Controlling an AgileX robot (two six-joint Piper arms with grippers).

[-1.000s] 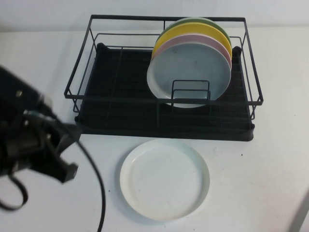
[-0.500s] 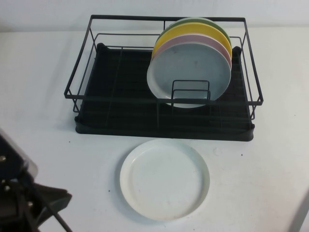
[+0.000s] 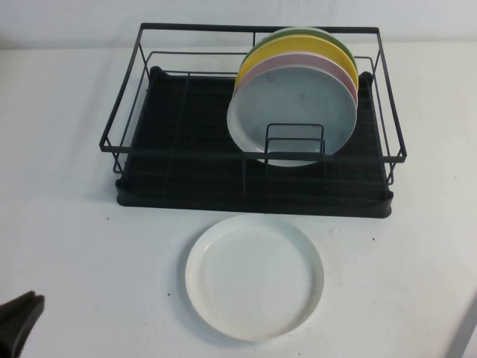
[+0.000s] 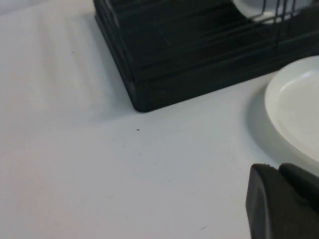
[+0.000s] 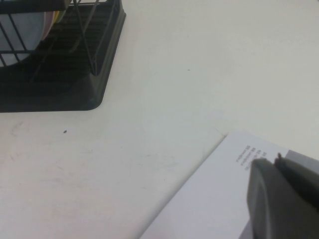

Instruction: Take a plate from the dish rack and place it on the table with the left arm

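The white plate (image 3: 254, 277) lies flat on the table (image 3: 89, 246), just in front of the black dish rack (image 3: 253, 203). My left gripper (image 3: 21, 319) sits low at the near left corner of the high view, well left of the plate, shut and empty. In the left wrist view its fingertips (image 4: 275, 170) are pressed together, with the plate's rim (image 4: 294, 107) and the rack's corner (image 4: 164, 89) beyond. My right gripper (image 5: 271, 160) is shut and empty above a white printed sheet (image 5: 209, 199); it does not show in the high view.
A pale grey-blue plate (image 3: 292, 112) stands upright in the right half of the rack, with pink (image 3: 277, 66), yellow (image 3: 261, 54) and green (image 3: 283, 34) plates behind it. The rack's left half holds nothing. A grey edge (image 3: 466, 335) shows at the near right corner.
My left arm has drawn back toward the near left corner, from beside the rack's front left to almost out of the high view. The white plate has not moved.
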